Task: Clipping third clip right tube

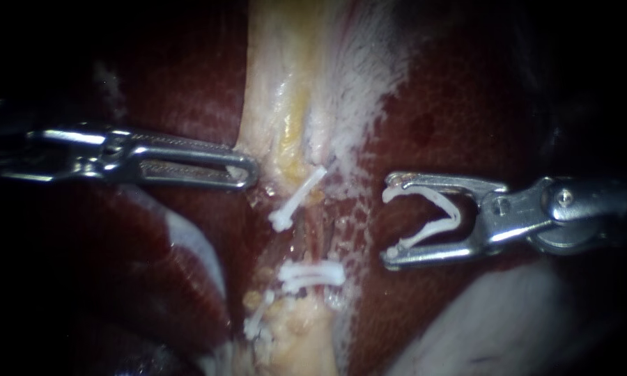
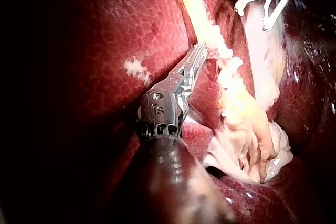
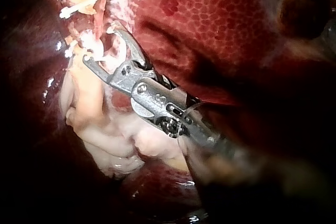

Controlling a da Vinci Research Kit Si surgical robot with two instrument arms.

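Liver [image 1: 467, 104]: dark red, finely mottled, wet sheen; fills most of all three views. One darker round spot [image 1: 421, 129] on it, right of centre in the endoscope view. Pale yellow band of tissue [image 1: 285, 90] runs top to bottom through the middle, brighter yellow streak along its core. Whitish frayed film [image 1: 369, 76] spreads from the band's right edge onto the liver. Smooth grey-pale tissue [image 1: 494, 327] at lower right; identity cannot be told. Left wrist view: small white patch [image 2: 135, 67] on the liver surface. Right wrist view: lumpy cream-coloured mass [image 3: 115, 140] lying against the liver
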